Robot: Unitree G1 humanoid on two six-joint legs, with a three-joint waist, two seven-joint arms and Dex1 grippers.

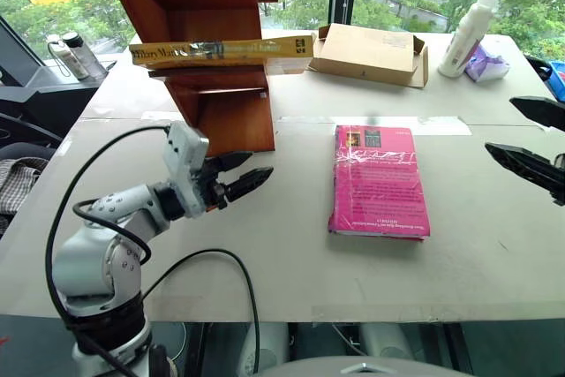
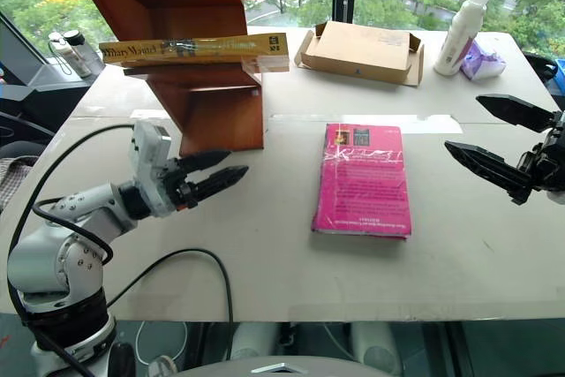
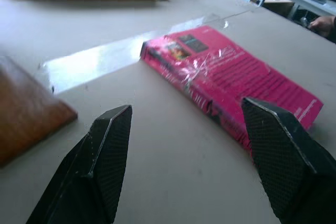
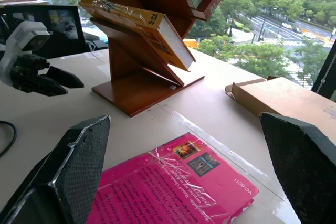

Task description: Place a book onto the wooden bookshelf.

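The yellow book [image 1: 221,50] lies tilted on the slanted shelf board of the wooden bookshelf [image 1: 225,116], its spine facing me and one end jutting out past the board. My left gripper [image 1: 258,167] is open and empty. It hovers low over the table just in front of the shelf's base and points toward the pink book. Over the table's right edge my right gripper [image 2: 463,123] is held wide open with nothing between its fingers. The right wrist view shows the book [image 4: 136,22] resting on the slanted shelf [image 4: 147,87], with the left gripper [image 4: 52,82] beside it.
A magenta-pink book [image 1: 380,181] lies flat mid-table between the grippers. A tan cardboard box [image 1: 371,52] sits at the back, with a white bottle [image 1: 472,33] and a purple packet [image 1: 487,65] to its right. A black cable [image 1: 221,258] loops over the front edge.
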